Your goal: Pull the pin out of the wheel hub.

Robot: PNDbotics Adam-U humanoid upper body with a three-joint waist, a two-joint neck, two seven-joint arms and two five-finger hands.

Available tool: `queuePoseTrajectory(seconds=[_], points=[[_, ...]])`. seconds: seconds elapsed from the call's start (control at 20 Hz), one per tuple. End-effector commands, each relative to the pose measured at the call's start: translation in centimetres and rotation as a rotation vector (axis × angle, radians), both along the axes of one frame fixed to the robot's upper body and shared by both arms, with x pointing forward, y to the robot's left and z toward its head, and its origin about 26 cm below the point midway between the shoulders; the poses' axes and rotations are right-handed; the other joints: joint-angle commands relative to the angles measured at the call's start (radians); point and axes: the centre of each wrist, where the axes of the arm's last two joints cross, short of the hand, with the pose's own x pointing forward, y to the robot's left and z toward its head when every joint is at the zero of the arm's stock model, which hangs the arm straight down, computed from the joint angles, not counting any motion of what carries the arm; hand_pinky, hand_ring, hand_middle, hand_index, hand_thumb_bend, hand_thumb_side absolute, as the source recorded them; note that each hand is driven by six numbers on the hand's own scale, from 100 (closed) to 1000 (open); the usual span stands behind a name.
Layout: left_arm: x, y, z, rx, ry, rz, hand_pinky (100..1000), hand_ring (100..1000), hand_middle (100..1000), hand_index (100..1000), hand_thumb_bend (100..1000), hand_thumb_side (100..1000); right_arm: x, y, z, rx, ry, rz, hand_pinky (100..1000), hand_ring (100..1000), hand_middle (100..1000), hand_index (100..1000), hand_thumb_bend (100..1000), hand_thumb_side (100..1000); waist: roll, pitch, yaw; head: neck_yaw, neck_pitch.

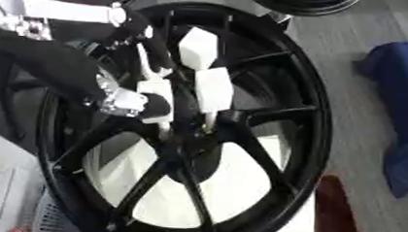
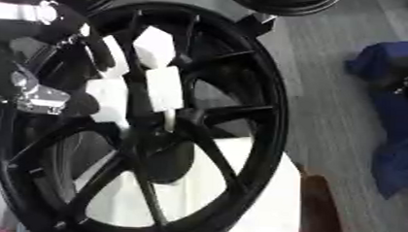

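A black spoked wheel (image 1: 314, 117) lies on a white surface and fills most of both views. A thin pale pin (image 1: 209, 122) stands up from the hub (image 1: 189, 141) at the middle of the spokes. My left hand (image 1: 131, 98), black with black fingertips, reaches in from the upper left over the hub. A white block sits right on top of the pin and hides its upper end. The thumb pad (image 1: 157, 101) is close on the pin's left. The fingers are spread apart at the pin. My right hand shows in neither view.
A second black wheel (image 1: 305, 2) lies at the top edge. A blue cloth-covered object (image 1: 399, 95) stands on the grey floor at the right. A dark red-brown thing (image 1: 336, 210) is beside the wheel at the lower right. Papers (image 1: 5, 179) lie at the lower left.
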Motion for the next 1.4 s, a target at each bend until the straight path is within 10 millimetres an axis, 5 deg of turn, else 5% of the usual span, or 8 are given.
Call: queuePoseTrajectory(seconds=[0.05,0.65,1.4], points=[[-0.4,0.02,0.62,0.02,0.009,0.015,715,707,717,801,458,502,-0.08,-0.24,0.81,-0.027,-0.022,-0.007,820,630,586,797,100,779,-0.005,-0.014,0.0,0.004,-0.001],[-0.34,0.16,0.52,0.035,-0.016,0.025,766,792,779,810,472,501,-0.04,-0.19,0.7,-0.031,-0.022,-0.007,821,628,585,797,100,790,-0.008,-0.005,0.0,0.005,-0.01],[-0.4,0.4,0.85,0.041,-0.048,0.014,721,722,711,802,459,511,0.0,-0.24,0.57,-0.036,-0.018,-0.008,822,627,585,798,100,801,-0.009,0.0,0.002,0.004,-0.008]])
